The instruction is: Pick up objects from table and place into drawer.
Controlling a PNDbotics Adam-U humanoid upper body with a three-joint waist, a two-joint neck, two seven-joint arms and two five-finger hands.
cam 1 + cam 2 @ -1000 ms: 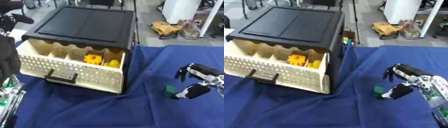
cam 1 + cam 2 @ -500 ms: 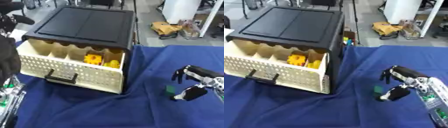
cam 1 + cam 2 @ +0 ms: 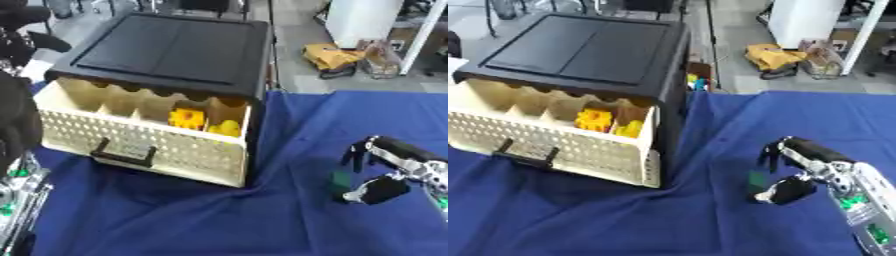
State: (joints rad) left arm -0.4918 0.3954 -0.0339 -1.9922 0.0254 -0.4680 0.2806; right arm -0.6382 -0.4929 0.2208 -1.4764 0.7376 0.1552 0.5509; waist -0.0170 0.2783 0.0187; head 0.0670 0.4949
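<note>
A small dark green block (image 3: 339, 179) lies on the blue cloth right of the drawer. My right hand (image 3: 815, 167) hovers just to its right. The bent fingers (image 3: 356, 151) reach down above the block and the thumb (image 3: 378, 190) sits low beside it, with a gap between them and nothing held. The cream perforated drawer (image 3: 149, 142) stands pulled out of the black cabinet (image 3: 171, 47). An orange piece (image 3: 186, 118) and a yellow piece (image 3: 226, 128) lie in its right compartments. My left hand (image 3: 16, 127) is a dark shape at the left edge.
The blue cloth (image 3: 175, 215) covers the table, with folds near the drawer front. My left forearm (image 3: 19, 200), silver with green spots, stands at the lower left. Beyond the table there is floor with yellow bags (image 3: 337, 54) and a white column (image 3: 363, 20).
My right hand has sunk slightly and edged left toward the green block. The block and the drawer have not moved.
</note>
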